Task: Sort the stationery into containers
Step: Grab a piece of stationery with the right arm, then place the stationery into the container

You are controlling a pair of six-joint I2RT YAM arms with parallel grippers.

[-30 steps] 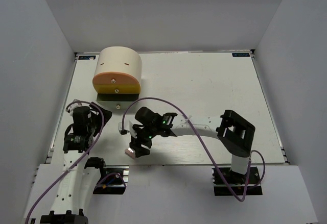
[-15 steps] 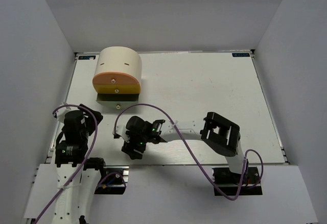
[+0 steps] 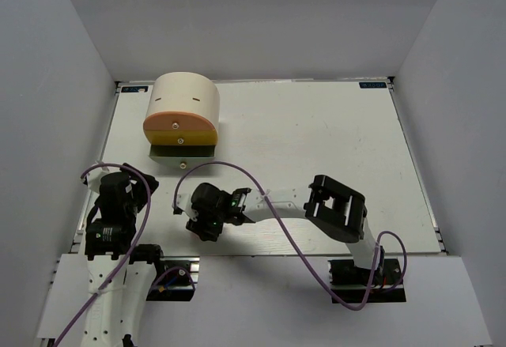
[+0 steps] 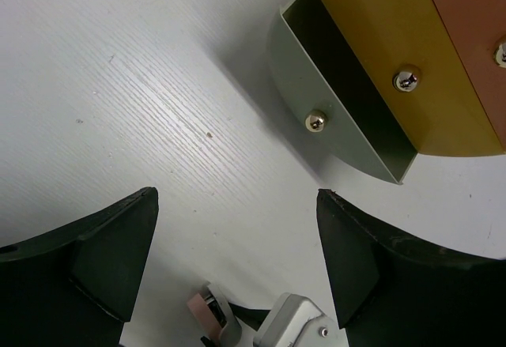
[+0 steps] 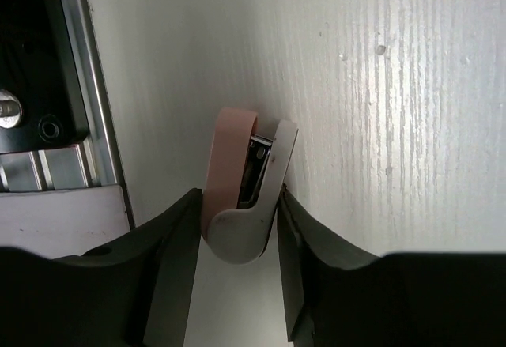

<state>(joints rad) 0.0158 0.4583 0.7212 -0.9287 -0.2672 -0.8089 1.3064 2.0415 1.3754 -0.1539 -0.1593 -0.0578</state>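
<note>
Step in hand: pick-up of one item. Right gripper (image 3: 204, 227) is low at the near edge of the tabletop (image 3: 316, 141), reaching across toward the left arm's side. In the right wrist view its fingers (image 5: 170, 252) flank a pink-white piece (image 5: 228, 153) and look to be touching it on both sides, so the grasp looks made. The piece has a pink half and a white half with a dark metal part between. I cannot tell whether it is off the surface yet. It sits just beside the metal rail (image 5: 87, 86) at the tabletop's edge.

Left gripper (image 4: 236, 197): wide open, holding nothing, hanging over bare surface and looking toward the box (image 3: 183, 98).

Box: far left of the tabletop, well apart from the piece. Its lowest drawer (image 4: 348, 145), grey-green with a small knob, is pulled out. The inside is dark and its contents cannot be read. A yellow drawer (image 4: 395, 39) above it is closed.

Next move, my estimate: lift straight up clear of the rail, carry the piece toward the open drawer, release above it. The grip is on a narrow, rounded body, so slip or rotation is the risk. The left arm stands near the path and the cable loops close by.

Surface: white, faint wood-grain texture, a few specks. No other stationery visible. Room: plain pale-grey walls (image 3: 261, 23) on three sides.
</note>
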